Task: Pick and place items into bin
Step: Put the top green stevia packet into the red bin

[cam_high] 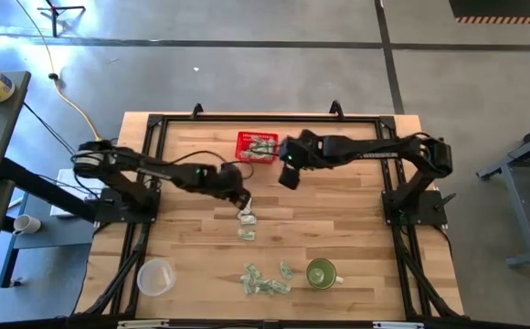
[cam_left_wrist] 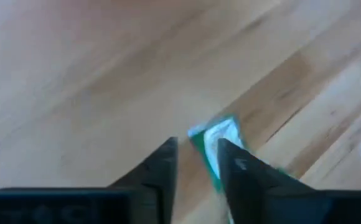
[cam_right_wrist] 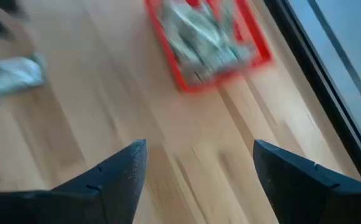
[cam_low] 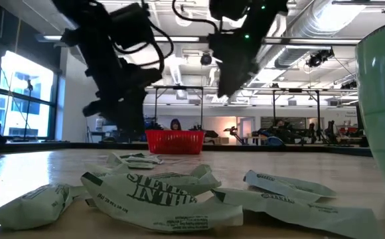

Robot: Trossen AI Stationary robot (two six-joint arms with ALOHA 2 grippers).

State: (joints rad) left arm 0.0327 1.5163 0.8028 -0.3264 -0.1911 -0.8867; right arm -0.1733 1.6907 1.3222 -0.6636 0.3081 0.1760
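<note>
Right hand (cam_right_wrist: 199, 174) spread wide beside red basket (cam_high: 257, 146), bare wood below.

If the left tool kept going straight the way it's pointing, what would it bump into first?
Probably the green-and-white paper piece just past the left tool, its fingers apart, with the wooden table right beneath, though depth is unclear.

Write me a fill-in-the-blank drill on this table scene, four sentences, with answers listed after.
1. The red basket already holds several crumpled ____.
2. The right hand has its fingers spread with ____ between them.
3. The left hand is over a paper piece lying on the ____ table.
4. The green cup stands ____.

Answers: paper pieces; nothing; wooden; upright
</note>
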